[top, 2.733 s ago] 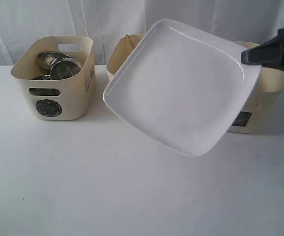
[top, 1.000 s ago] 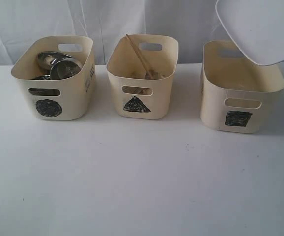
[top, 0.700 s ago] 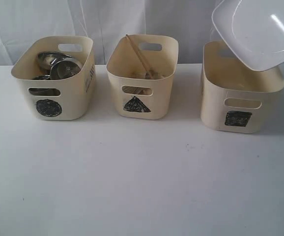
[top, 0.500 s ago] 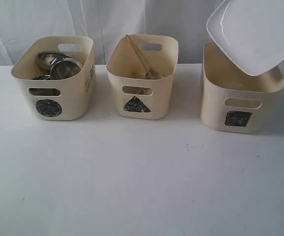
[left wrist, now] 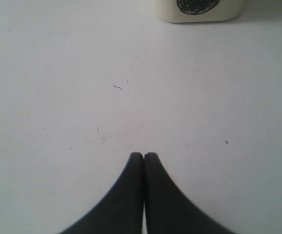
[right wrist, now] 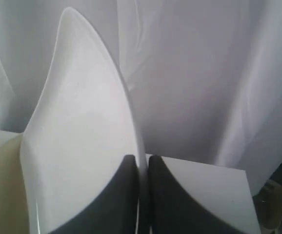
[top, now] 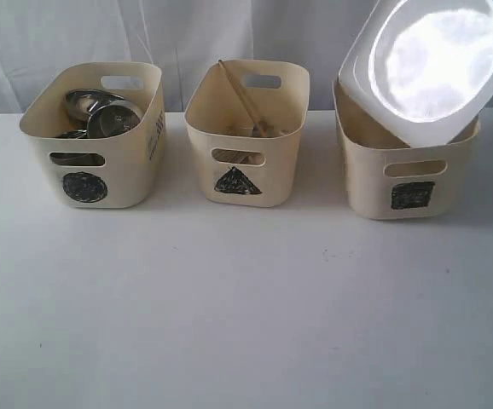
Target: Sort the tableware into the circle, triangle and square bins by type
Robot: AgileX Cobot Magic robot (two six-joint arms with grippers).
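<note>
As we look through the exterior view, the large white rounded-square plate [top: 430,68] leans over the square bin [top: 408,183], its lower edge at the bin's rim. Left wrist view: our left gripper [left wrist: 144,156] is pressed closed, empty. Right wrist view: our right gripper [right wrist: 143,158] pinches the plate's rim.

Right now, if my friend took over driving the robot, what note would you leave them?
Left gripper: shut, empty, over the bare table near the circle bin.
Right gripper: shut on the rim of the white plate, which is steeply tilted over the square bin with its lower edge at the bin's rim.
Done: steel pieces lie in the circle bin; chopsticks lean in the triangle bin.
Left to do: probably just lower the plate in and let go.
</note>
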